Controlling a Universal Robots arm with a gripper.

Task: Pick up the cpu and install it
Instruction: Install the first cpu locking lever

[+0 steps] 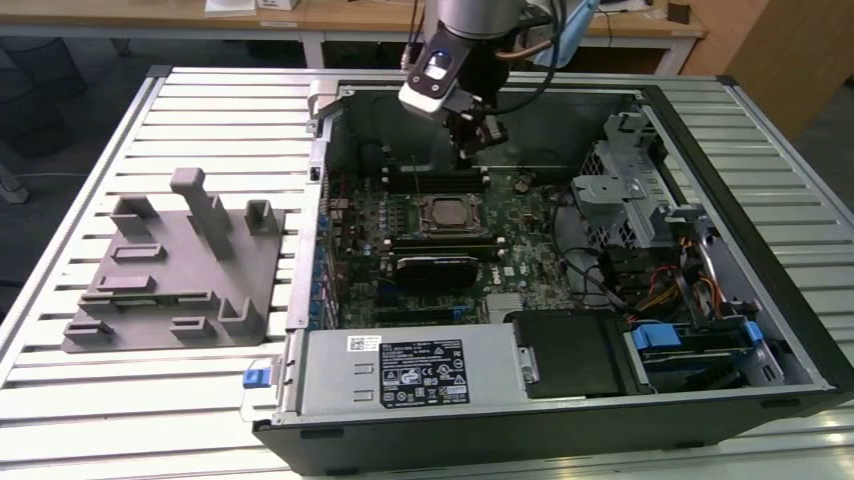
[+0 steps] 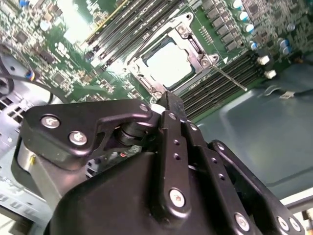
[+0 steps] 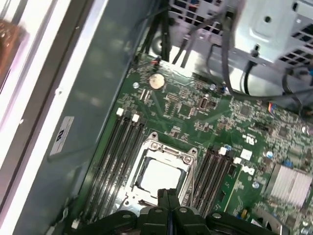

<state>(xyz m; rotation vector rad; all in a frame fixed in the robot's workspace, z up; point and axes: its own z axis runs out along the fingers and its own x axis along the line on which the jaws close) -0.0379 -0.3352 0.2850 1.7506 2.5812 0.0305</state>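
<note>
The cpu [image 1: 447,213] is a pale silver-grey square lying flat inside the metal-rimmed socket frame [image 1: 449,198] on the green motherboard, within the open computer case. It shows in both wrist views, bright and square, inside the frame [image 3: 159,175] [image 2: 168,63]. My gripper [image 1: 471,148] hangs above the board, a little toward the case's far wall from the socket and apart from the cpu. Its black fingers [image 3: 168,195] are pressed together with nothing between them, their tips [image 2: 170,100] just beside the socket's edge.
Memory slots [image 3: 120,156] flank the socket on both sides. A grey moulded holder block [image 1: 174,265] sits on the slatted table at the exterior view's left. A drive cage with cables [image 1: 641,190] and the power supply [image 1: 407,372] crowd the case.
</note>
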